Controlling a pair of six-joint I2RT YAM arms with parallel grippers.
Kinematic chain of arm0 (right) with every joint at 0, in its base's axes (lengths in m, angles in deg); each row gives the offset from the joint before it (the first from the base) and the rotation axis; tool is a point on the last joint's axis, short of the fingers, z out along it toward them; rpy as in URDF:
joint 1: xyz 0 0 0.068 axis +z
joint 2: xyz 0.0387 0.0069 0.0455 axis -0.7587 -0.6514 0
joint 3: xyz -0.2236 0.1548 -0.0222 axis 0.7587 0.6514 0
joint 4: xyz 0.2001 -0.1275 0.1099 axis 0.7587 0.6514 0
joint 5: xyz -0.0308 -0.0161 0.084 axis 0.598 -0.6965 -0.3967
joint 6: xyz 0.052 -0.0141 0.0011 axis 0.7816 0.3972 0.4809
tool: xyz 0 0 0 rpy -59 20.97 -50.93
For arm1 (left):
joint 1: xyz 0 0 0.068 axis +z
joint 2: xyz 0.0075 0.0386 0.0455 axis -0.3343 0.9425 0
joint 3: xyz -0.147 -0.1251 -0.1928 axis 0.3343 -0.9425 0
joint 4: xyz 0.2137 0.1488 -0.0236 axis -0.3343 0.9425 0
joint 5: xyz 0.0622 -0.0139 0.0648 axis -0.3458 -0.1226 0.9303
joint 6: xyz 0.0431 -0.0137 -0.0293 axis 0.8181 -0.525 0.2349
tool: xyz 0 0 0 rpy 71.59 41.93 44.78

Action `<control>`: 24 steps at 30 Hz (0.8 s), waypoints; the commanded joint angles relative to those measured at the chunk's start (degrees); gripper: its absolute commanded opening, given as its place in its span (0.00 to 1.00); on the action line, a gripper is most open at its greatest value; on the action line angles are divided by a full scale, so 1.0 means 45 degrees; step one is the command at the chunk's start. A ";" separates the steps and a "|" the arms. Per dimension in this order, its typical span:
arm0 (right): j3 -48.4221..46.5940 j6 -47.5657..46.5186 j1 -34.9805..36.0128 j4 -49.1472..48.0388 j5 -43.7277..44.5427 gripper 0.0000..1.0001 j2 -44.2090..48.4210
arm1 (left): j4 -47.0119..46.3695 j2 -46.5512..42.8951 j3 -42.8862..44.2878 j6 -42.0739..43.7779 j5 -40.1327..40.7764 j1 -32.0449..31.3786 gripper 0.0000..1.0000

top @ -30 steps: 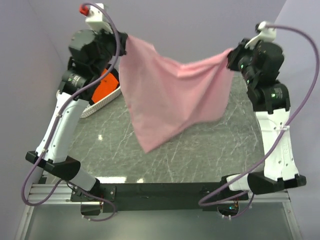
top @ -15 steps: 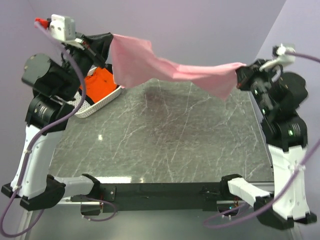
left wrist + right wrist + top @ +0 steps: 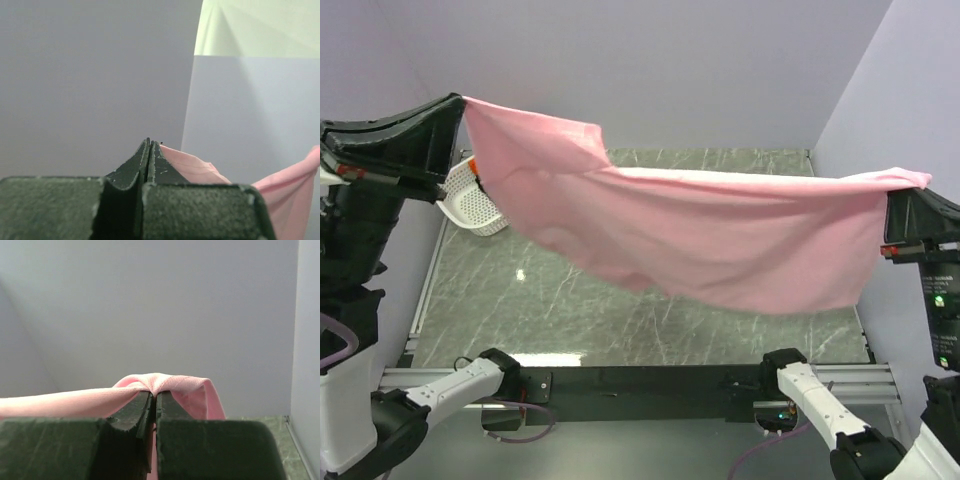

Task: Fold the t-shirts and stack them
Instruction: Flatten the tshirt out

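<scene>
Top external: left tool (image 3: 458,103) and right tool (image 3: 894,203) were clamped on light pink fabric t-shirt (image 3: 720,240), stretched aloft; either shallow pinch could slip.

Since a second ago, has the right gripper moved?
Yes: right gripper went right, from over the table to past its right edge, stretching the shirt wide.

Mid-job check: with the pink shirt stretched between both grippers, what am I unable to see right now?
- Top view: the pink t-shirt hides the middle of the table beneath it.
- Top view: the white basket is mostly behind the left arm and the shirt; its contents are mostly unseen.
- Wrist views: left gripper and right gripper show only pinched fabric; which shirt edge each holds is unclear.
</scene>
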State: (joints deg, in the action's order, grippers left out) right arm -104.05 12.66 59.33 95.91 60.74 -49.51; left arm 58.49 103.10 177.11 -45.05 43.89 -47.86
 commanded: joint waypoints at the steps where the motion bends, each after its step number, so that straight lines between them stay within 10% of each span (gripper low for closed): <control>1: 0.1034 0.0233 -0.0030 0.0462 0.0595 0.00 -0.0694 | -0.0445 0.0346 -0.0363 -0.0226 -0.0454 -0.0031 0.01; 17: 0.7151 0.1579 -0.0030 -0.2992 0.2391 0.00 -0.5023 | -0.2945 0.7119 -0.4606 -0.0205 0.1362 0.1550 0.01; 19: 0.7094 0.1737 -0.0010 -0.3171 0.2645 0.00 -0.5847 | -0.2810 0.8696 -0.4021 -0.0459 0.1830 0.1765 0.20; 20: 0.6977 0.1970 -0.0030 -0.3017 0.2840 0.00 -0.6586 | -0.2577 0.9132 -0.3283 -0.0615 0.1908 0.1863 0.46; 24: 0.7424 0.2167 -0.0010 -0.3639 0.2745 0.75 -0.6868 | -0.3391 0.9352 -0.3196 -0.0733 0.1733 0.1825 0.81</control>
State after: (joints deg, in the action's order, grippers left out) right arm -70.83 21.01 59.33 85.69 71.16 -82.56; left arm 50.09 149.70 158.34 -47.15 51.03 -39.30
